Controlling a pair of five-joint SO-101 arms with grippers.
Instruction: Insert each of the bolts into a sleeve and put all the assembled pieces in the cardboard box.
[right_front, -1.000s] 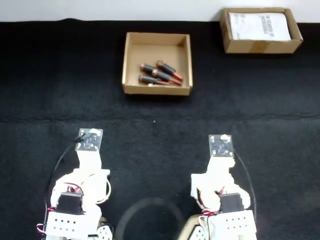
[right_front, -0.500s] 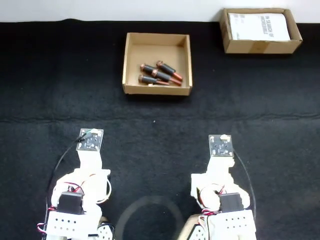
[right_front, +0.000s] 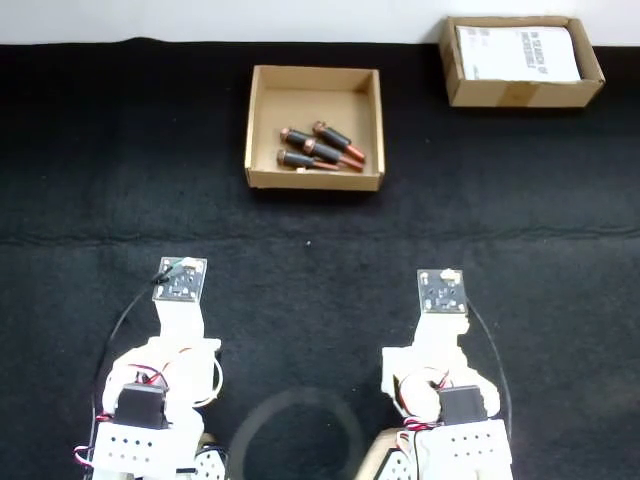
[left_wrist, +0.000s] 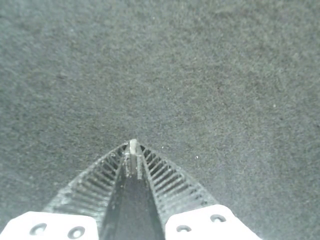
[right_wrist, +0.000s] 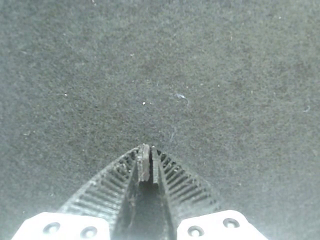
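Nothing has really moved since a second ago, apart from maybe a tiny nudge of the left arm. The assembled pieces, dark sleeves with copper-coloured bolts poking out, are lying in a loose bunch inside the cardboard box, toward its near right part, some touching each other. I count about four but wouldn't swear to it. Off to the right of the cardboard box and a bit farther back there's a second box with a paper sheet in it. Both arms are parked well apart from the cardboard box, on the near side of the table, one to each side of it. The left claw is closed with nothing in it, just above the black cloth. Same deal for the right claw: tips together, empty.
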